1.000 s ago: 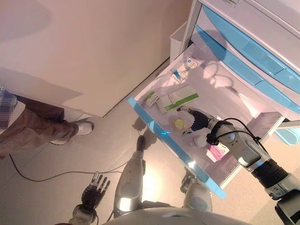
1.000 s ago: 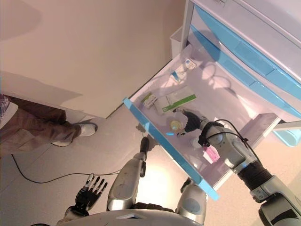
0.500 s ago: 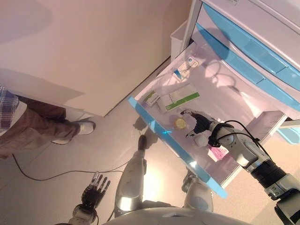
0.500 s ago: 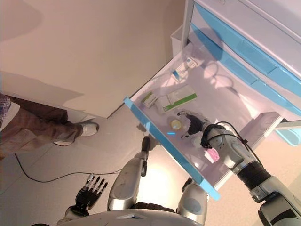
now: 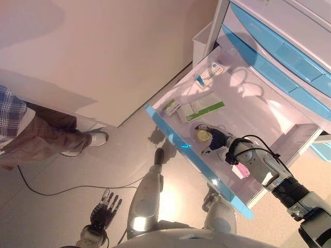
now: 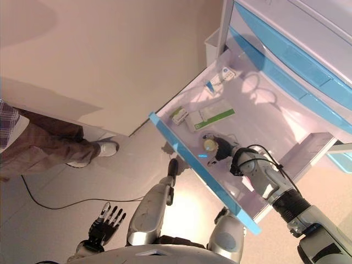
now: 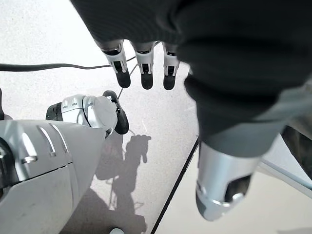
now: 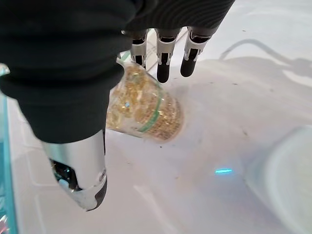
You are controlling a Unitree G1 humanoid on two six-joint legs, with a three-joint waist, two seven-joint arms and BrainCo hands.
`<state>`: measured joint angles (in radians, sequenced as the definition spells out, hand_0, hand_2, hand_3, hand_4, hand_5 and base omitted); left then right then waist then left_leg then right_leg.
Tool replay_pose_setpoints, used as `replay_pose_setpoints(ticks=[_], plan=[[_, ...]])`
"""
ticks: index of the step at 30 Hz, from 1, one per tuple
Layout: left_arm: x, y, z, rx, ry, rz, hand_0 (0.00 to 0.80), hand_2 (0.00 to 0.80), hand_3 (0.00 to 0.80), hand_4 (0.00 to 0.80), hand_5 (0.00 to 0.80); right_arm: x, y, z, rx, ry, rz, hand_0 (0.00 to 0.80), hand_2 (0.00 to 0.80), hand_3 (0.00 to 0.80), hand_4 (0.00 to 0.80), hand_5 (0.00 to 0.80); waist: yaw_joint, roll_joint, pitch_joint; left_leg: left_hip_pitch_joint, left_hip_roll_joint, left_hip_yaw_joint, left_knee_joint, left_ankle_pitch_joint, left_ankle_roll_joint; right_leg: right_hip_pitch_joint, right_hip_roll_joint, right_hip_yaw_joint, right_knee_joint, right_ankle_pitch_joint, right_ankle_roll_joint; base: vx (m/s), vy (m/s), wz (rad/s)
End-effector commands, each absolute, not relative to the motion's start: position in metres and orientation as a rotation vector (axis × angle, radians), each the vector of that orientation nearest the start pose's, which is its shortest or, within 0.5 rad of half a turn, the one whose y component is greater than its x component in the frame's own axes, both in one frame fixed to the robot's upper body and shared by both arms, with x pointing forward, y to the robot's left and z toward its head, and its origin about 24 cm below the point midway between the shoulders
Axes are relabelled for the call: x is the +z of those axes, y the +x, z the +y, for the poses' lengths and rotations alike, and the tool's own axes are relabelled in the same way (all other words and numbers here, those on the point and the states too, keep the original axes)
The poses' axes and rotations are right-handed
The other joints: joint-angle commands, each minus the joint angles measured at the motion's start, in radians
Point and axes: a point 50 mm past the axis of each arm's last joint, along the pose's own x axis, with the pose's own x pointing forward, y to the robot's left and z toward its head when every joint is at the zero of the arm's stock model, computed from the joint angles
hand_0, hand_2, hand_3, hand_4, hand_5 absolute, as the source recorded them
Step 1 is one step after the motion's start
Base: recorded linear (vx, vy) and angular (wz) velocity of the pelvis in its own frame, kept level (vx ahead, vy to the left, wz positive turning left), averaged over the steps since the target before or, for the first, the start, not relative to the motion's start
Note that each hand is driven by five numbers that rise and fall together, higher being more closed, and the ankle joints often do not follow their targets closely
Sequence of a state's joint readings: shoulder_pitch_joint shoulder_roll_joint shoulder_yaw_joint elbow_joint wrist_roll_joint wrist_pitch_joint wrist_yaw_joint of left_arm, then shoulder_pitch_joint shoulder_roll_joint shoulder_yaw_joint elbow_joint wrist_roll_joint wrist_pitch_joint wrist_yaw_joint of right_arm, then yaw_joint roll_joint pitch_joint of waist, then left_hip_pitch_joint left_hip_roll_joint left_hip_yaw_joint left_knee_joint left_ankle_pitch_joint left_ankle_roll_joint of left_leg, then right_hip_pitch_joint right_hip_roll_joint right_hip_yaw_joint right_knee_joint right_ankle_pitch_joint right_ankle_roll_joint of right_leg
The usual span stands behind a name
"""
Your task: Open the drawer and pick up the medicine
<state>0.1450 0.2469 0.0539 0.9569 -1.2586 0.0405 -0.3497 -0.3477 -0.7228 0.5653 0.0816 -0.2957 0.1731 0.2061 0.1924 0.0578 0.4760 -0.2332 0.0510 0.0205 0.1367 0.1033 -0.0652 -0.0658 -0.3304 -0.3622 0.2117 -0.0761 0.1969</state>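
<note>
The white drawer [image 5: 258,111] with a blue front edge [image 5: 181,154] stands pulled out. Near its front lies a clear medicine bottle [image 5: 200,135] full of golden capsules. My right hand [image 5: 217,138] is inside the drawer, right over the bottle. In the right wrist view the bottle [image 8: 144,111] lies under the palm, between the straight fingers [image 8: 165,63] and the thumb [image 8: 80,170], and the hand is open. My left hand [image 5: 105,212] hangs low over the floor, open with its fingers [image 7: 141,68] straight.
The drawer also holds a green-and-white box [image 5: 204,109], a small box [image 5: 171,107], a pink box [image 5: 241,170] and a blue-and-white packet [image 5: 209,72]. Shut drawers with blue handles [image 5: 279,51] sit above. A white bin [image 5: 202,44] hangs beside the cabinet. A person's leg [image 5: 46,134] is at the left.
The whole picture has shifted a little. My right hand has edged closer over the bottle, toward the drawer's front. The left hand has stayed where it was.
</note>
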Motion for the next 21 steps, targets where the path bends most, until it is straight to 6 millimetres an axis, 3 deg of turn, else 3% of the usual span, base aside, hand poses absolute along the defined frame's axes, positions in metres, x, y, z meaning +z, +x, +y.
replay_pose_setpoints(ticks=[1,8,9,10,11,12,21], plan=[[-0.1377,0.0972,0.2450,0.495,-1.043,0.653,0.000,0.000,0.000,0.000,0.000,0.0749,0.2957,-0.1537,0.600,-1.141,0.026,0.000,0.000,0.000,0.000,0.000,0.023,-0.008,-0.019,0.020,0.033,-0.003,0.103,-0.109,-0.004,-0.093,-0.013,0.001,0.045,0.078,-0.031,0.006,0.008,0.04],[-0.1377,0.0972,0.2451,0.495,-1.043,0.655,0.000,0.000,0.000,0.000,0.000,0.0746,0.2956,-0.1507,0.615,-1.145,0.026,0.000,0.000,0.000,0.000,0.000,0.027,-0.008,-0.020,0.020,0.032,-0.006,0.103,-0.108,-0.004,-0.090,-0.015,-0.002,0.045,0.077,-0.029,0.000,0.000,0.00],[-0.1378,0.0966,0.2454,0.495,-1.041,0.656,0.000,0.000,0.000,0.000,0.000,0.0745,0.2955,-0.1506,0.612,-1.149,0.027,0.232,0.232,0.232,0.232,0.232,0.028,-0.008,-0.020,0.018,0.032,-0.007,0.105,-0.108,-0.004,-0.092,-0.015,-0.002,0.047,0.078,-0.029,0.000,0.000,0.00],[-0.1379,0.0964,0.2458,0.495,-1.041,0.657,0.000,0.000,0.000,0.000,0.000,0.0741,0.2959,-0.1508,0.607,-1.153,0.028,0.549,0.549,0.549,0.549,0.549,0.028,-0.008,-0.020,0.017,0.032,-0.007,0.106,-0.108,-0.004,-0.093,-0.016,-0.002,0.049,0.078,-0.028,0.000,0.000,0.00],[-0.1380,0.0964,0.2459,0.496,-1.042,0.657,0.000,0.000,0.000,0.000,0.000,0.0738,0.2965,-0.1505,0.606,-1.152,0.030,0.765,0.765,0.765,0.765,0.765,0.028,-0.008,-0.020,0.017,0.033,-0.007,0.106,-0.108,-0.003,-0.093,-0.016,-0.003,0.049,0.078,-0.028,0.000,0.000,0.00],[-0.1380,0.0962,0.2460,0.498,-1.042,0.657,0.000,0.000,0.000,0.000,0.000,0.0738,0.2969,-0.1502,0.608,-1.152,0.032,0.800,0.800,0.800,0.800,0.800,0.029,-0.008,-0.020,0.018,0.033,-0.008,0.106,-0.108,-0.003,-0.093,-0.015,-0.003,0.049,0.078,-0.028,0.000,0.000,0.00],[-0.1384,0.0955,0.2464,0.499,-1.034,0.660,0.000,0.000,0.000,0.000,0.000,0.0729,0.2972,-0.1509,0.605,-1.157,0.031,0.800,0.800,0.800,0.800,0.800,0.029,-0.012,-0.023,0.019,0.037,-0.007,0.107,-0.109,-0.005,-0.090,-0.016,-0.003,0.047,0.080,-0.026,0.000,0.000,0.00]])
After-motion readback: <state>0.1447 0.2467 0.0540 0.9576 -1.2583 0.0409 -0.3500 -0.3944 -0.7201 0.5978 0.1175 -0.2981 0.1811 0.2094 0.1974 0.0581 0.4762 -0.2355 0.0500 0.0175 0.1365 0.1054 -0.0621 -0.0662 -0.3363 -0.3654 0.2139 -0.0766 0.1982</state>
